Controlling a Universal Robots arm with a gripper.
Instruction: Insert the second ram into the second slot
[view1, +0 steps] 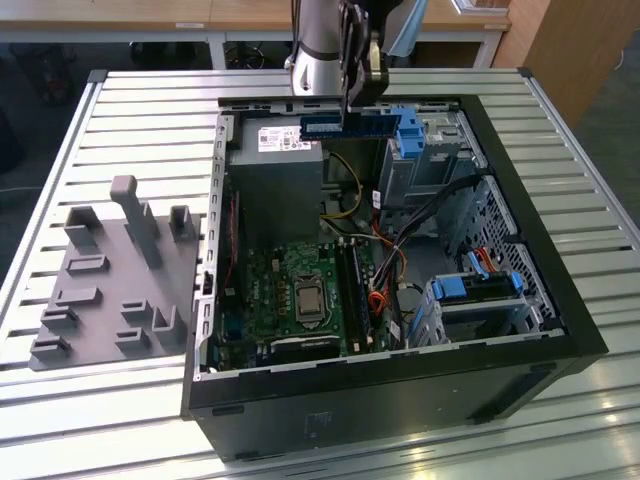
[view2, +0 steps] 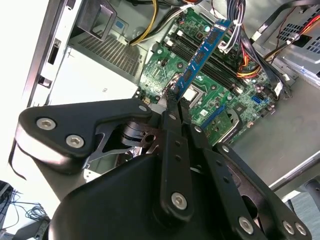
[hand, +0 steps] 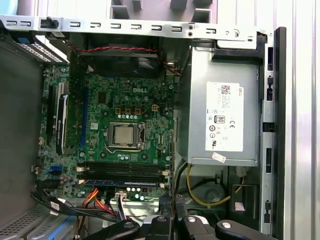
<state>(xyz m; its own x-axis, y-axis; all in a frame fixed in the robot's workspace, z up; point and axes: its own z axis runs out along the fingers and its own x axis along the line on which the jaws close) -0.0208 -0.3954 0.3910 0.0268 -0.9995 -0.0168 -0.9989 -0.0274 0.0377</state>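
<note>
**Blue second ram (view1: 330, 125) (view2: 202, 52) pinched above the open computer case (view1: 400, 400)**

We see the end effector (view1: 352, 108) (view2: 175, 97) hanging over the far edge of the case. Its fingers (view2: 170, 107) are pressed together on the thin blue stick, one on each face. In the exterior view the stick lies level, long edge down. It reaches out to either side of the fingers, up near the height of the case rim.

In the exterior view, to the left of the end effector sits the grey power supply (view1: 275, 190) (hand: 225, 117). A bright-blue drive bracket (view1: 410, 125) stands just beside one end of the stick.

The green motherboard (view1: 290, 290) (view2: 220, 100) (hand: 125, 100) lies lower down inside the case, below the held stick. It carries the square processor socket (view1: 308, 298) (hand: 124, 135) and the long black memory slots (view1: 350, 285) (hand: 122, 167) next to it. The stick is well apart from those slots and touches none of them. In the second wrist view it slants across the board, away from the fingertips. Orange and red cables (view2: 245, 70) lie beyond its far end.

The case stands on a ribbed aluminium bench (view1: 150, 110). A grey fixture tray (view1: 110, 290) rests on the bench well away from the end effector, at the exterior view's left.
</note>
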